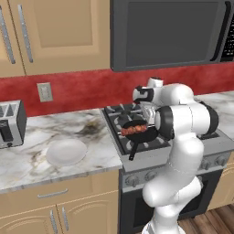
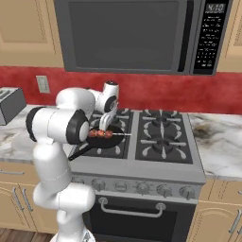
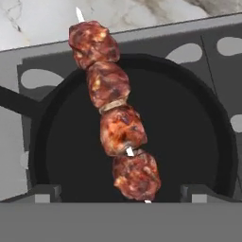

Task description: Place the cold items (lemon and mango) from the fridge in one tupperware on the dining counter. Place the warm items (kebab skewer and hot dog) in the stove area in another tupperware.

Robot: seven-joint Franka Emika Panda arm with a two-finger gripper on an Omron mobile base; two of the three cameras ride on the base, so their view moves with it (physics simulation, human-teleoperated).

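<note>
A kebab skewer (image 3: 118,118) with several browned meat chunks lies across a black pan (image 3: 189,142) on the stove's front left burner. It also shows as the kebab skewer (image 1: 134,131) and kebab skewer (image 2: 101,133) in the base views. My gripper (image 3: 120,194) hangs open just above it, pointing down, one fingertip on each side of the skewer's near end. From the base cameras the gripper (image 1: 145,119) (image 2: 103,125) sits directly over the pan (image 1: 139,135). Nothing is held. The lemon, mango, hot dog and tupperware are out of view.
The pan's handle (image 1: 132,153) sticks out toward the stove's front edge. A white plate (image 1: 66,151) lies on the marble counter left of the stove (image 2: 160,142), and a toaster (image 1: 10,123) stands farther left. A microwave (image 2: 127,33) hangs over the burners.
</note>
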